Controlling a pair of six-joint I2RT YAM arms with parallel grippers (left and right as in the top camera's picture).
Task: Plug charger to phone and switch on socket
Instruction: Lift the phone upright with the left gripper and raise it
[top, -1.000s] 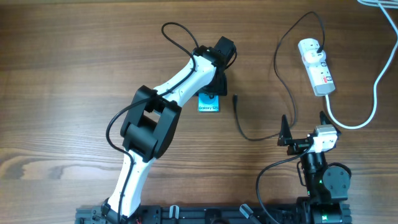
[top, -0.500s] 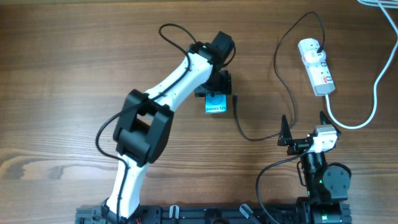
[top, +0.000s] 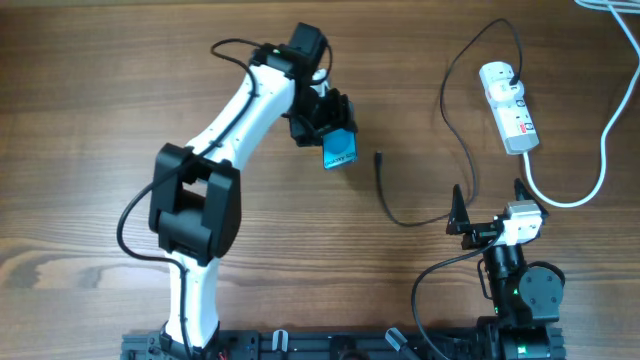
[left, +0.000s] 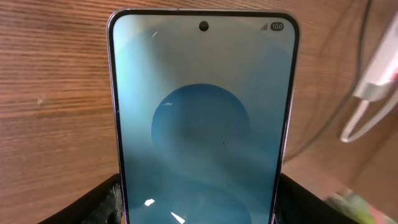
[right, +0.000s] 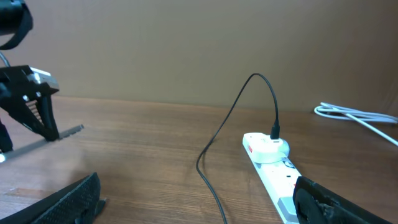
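Left arm (top: 243, 108) stretched forward, left fingers (left: 102, 202) pinching phone (top: 340, 150); right arm (top: 517, 277) folded, right fingers (right: 68, 202) spread.

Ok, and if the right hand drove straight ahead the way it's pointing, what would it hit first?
Most likely the charger cable, lying on the table just ahead of the open right hand. The socket sits farther on, off to the right; depth is hard to judge.
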